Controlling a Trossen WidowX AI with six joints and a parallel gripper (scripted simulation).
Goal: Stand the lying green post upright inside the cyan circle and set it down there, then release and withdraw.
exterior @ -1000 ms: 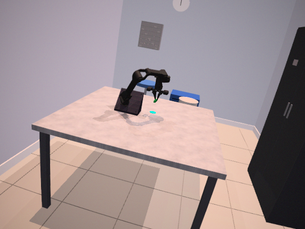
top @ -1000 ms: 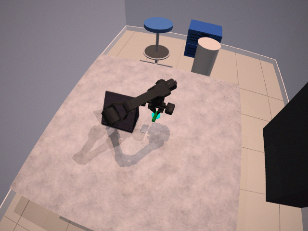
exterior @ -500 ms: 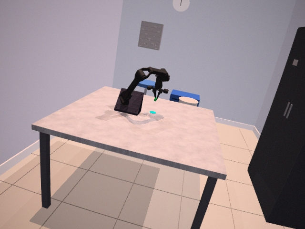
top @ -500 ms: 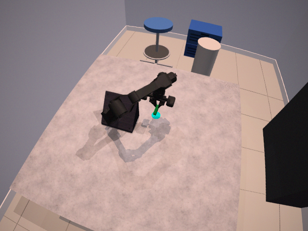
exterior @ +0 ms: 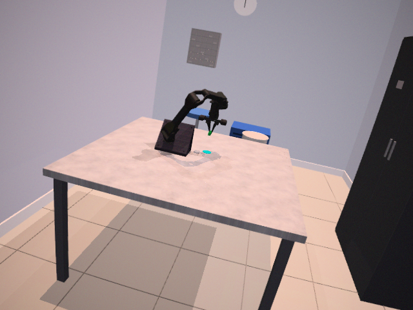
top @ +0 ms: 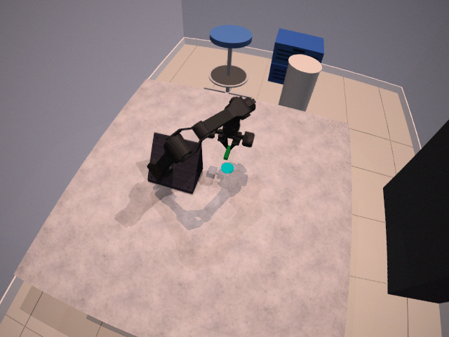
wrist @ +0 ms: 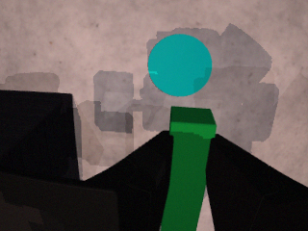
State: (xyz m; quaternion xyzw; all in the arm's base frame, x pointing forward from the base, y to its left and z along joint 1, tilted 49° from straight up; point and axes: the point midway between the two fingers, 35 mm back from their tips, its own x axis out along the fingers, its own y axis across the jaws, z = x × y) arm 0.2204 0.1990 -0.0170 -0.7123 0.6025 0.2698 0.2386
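The green post is held in the air above the table, clear of its surface. My gripper points down and is shut on the post. In the wrist view the post runs from the bottom edge up between the fingers, its end face showing. The cyan circle lies flat on the table with nothing standing on it. In the wrist view it shows just beyond the post's end, apart from it.
A dark sloped block stands on the table left of the circle, beneath the arm's base. The arm's shadow falls around the circle. A blue stool and a pale cylinder stand beyond the table's far edge.
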